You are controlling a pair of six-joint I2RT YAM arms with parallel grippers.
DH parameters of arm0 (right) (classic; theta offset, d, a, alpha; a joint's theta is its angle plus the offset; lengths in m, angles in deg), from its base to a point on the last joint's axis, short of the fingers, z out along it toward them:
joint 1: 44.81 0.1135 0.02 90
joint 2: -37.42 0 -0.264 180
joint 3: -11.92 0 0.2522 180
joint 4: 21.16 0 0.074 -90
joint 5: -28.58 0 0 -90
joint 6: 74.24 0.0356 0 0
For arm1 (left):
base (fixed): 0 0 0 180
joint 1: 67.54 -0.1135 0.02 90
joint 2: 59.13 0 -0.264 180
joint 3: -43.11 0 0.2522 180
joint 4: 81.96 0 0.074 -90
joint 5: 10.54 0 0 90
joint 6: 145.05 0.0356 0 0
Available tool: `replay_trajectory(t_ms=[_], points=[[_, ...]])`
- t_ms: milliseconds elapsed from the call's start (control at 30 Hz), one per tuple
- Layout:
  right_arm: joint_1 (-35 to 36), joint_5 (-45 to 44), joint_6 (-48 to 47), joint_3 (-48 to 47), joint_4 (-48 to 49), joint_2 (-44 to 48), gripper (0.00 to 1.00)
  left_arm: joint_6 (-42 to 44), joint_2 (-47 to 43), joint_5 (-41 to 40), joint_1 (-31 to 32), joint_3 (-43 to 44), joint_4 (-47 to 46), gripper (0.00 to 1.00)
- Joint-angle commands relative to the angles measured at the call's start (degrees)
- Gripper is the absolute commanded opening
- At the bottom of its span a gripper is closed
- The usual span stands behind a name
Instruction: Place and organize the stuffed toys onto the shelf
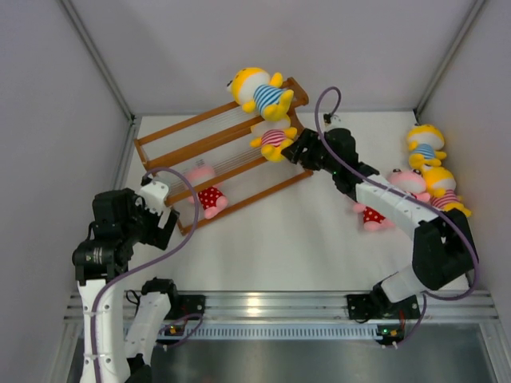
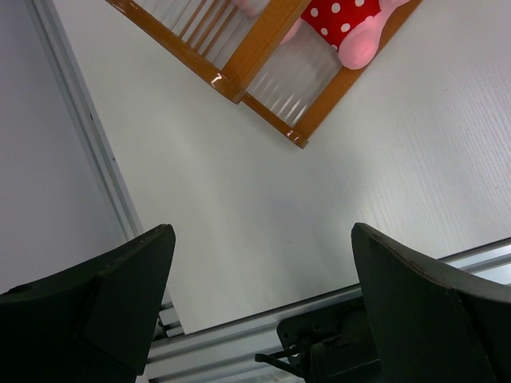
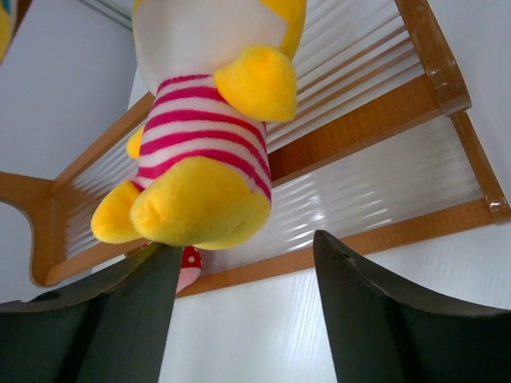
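Observation:
The shelf (image 1: pixel 226 152) lies slanted at the back of the table. A yellow toy in a blue-white shirt (image 1: pixel 260 92) sits on its top tier. Lower down are a yellow toy in a pink-white shirt (image 1: pixel 274 141) on the middle tier and a pink toy in red dots (image 1: pixel 208 194) on the lowest. My right gripper (image 1: pixel 295 150) is open just right of the pink-striped toy (image 3: pixel 200 152), whose feet rest over the left fingertip (image 3: pixel 156 267); nothing lies between the jaws (image 3: pixel 247 247). My left gripper (image 2: pixel 263 231) hangs open and empty, short of the shelf's near corner (image 2: pixel 263 48).
Several more stuffed toys lie heaped at the right wall: a yellow one in blue stripes (image 1: pixel 425 146), a pink one (image 1: pixel 404 181), a yellow one in pink stripes (image 1: pixel 444 194), and a red-dotted one (image 1: pixel 374 215) partly under my right arm. A metal rail (image 1: pixel 271 305) runs along the near edge.

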Motion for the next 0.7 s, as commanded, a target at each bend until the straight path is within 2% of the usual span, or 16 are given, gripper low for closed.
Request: replay_trajectory(t_ms=[0,33,100,200,233,333,500,567,667], points=[[0.7,0.2,2.2,-4.6,6.7,-3.1,0.64,0.8,-0.5,-0.4,-0.4,-0.1,0.2,0.98],[0.7,0.5,2.0,-5.9,6.5,-3.7,0.57,0.9,-0.4,-0.8,-0.3,-0.1,0.2,0.98],[0.3,0.6,1.5,-6.7,5.8,-4.4,0.49,1.2,-0.4,-1.5,-0.3,-0.1,0.1,0.98],[-0.7,0.7,1.2,-6.6,5.7,-4.1,0.28,1.6,-0.4,-2.2,-0.4,-0.3,0.1,0.98],[-1.2,1.0,0.8,-6.7,5.4,-3.9,0.16,1.7,-0.3,-2.2,-0.4,-0.4,0.2,0.98],[-2.7,6.0,-2.1,-7.5,5.5,-4.6,0.01,2.0,0.0,-1.8,-0.3,-0.6,0.1,0.98],[-5.6,23.2,-11.9,-13.1,2.3,-8.4,0.00,2.2,0.1,-1.8,-0.3,-0.8,0.1,0.98],[-6.1,25.6,-15.4,-16.5,-0.1,-10.3,0.00,2.2,0.1,-1.9,-0.4,-0.8,0.2,0.98],[-7.1,26.5,-15.7,-19.5,-2.9,-12.7,0.00,2.1,0.0,-1.9,-0.4,-0.7,0.2,0.98]])
